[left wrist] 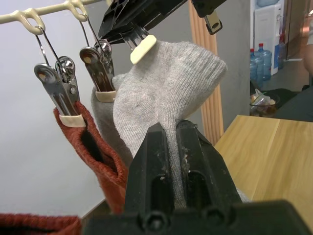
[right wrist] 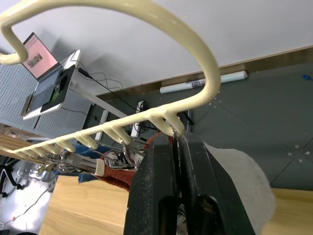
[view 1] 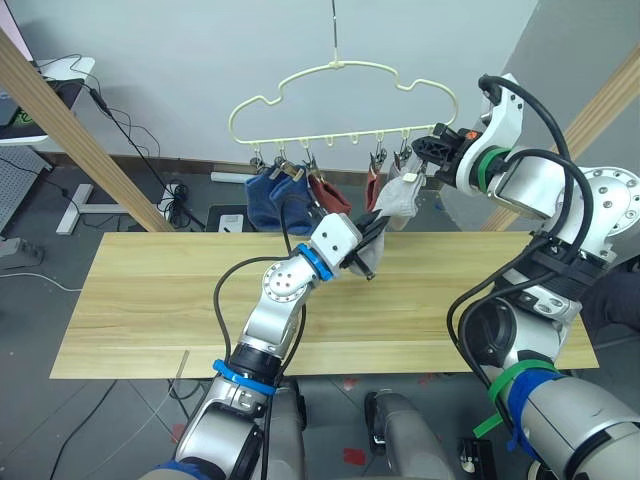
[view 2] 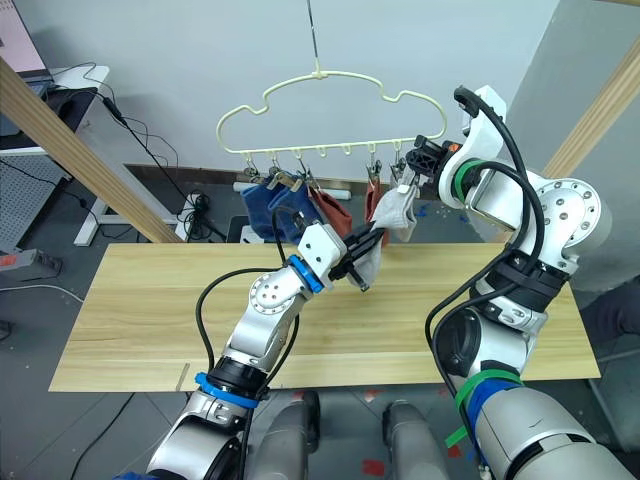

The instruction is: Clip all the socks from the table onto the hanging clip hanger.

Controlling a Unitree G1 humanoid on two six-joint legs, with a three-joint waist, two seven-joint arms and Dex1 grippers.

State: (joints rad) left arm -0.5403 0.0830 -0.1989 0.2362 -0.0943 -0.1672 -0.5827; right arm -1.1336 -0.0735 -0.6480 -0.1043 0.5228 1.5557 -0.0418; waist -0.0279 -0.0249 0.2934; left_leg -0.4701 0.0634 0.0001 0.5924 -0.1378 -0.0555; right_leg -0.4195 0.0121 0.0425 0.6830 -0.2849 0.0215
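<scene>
The left gripper (view 1: 372, 245) was clamped on the middle of the grey sock (view 1: 398, 203), whose long axis ran up to the clip hanger's (view 1: 345, 100) rightmost clip (left wrist: 142, 43), pinched by the right gripper (view 1: 432, 148).

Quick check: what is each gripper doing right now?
Left gripper: shut on the grey sock.
Right gripper: shut on the end clip of the hanger.

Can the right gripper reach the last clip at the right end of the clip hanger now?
Probably yes. The right gripper is already at the last clip, squeezing it, while the left gripper holds the grey sock up to it. Nothing blocks it.
</scene>
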